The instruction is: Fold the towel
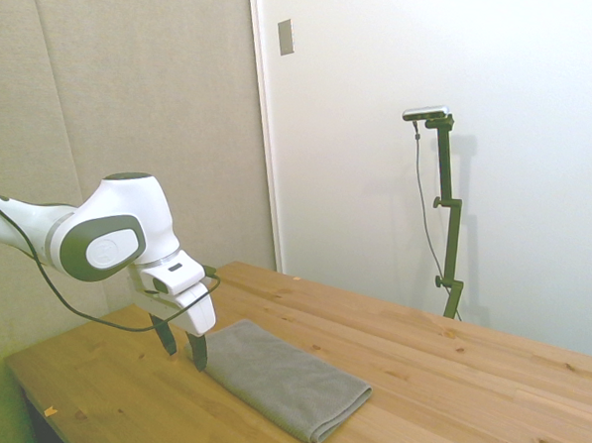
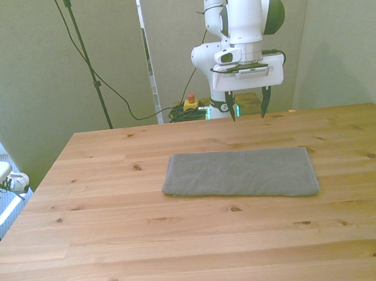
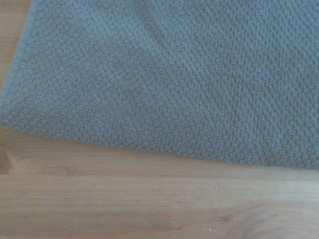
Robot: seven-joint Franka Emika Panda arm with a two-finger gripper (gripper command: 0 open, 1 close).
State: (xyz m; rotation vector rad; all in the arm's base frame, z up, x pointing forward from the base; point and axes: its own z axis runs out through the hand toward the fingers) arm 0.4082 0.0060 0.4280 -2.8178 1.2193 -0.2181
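Front view showed the towel point(image 2: 241, 174) lying flat near the middle of the bench point(image 2: 118, 250), a long grey rectangle running from 9 o'clock to 3 o'clock. The tool point(image 2: 248, 112) hung above the bench at about 12 o'clock from the towel, near the far long edge and toward the 3 o'clock half, with its two dark fingers spread apart and nothing between them. Side view placed the tool point(image 1: 182, 349) low, just beside one end of the towel point(image 1: 283, 379), though contact could not be confirmed.

Wrist view showed a knobbly woven surface and one rounded corner of the towel point(image 3: 164, 74) against bare wood. The rounded, doubled edge in the side view suggested layered cloth. Judged from that texture and thickness, the towel was likely soft, limp and light; it would probably sag and drape when lifted, and its rough weave should resist slipping. A corner or short edge appeared the best place to pinch, gathering all layers so that none trailed.

Nothing else lay on the bench, so no obstacle stood in the folding path. Beyond the bench, a small red-and-yellow object point(image 2: 190, 102) sat beside the robot's base, well apart from the work.
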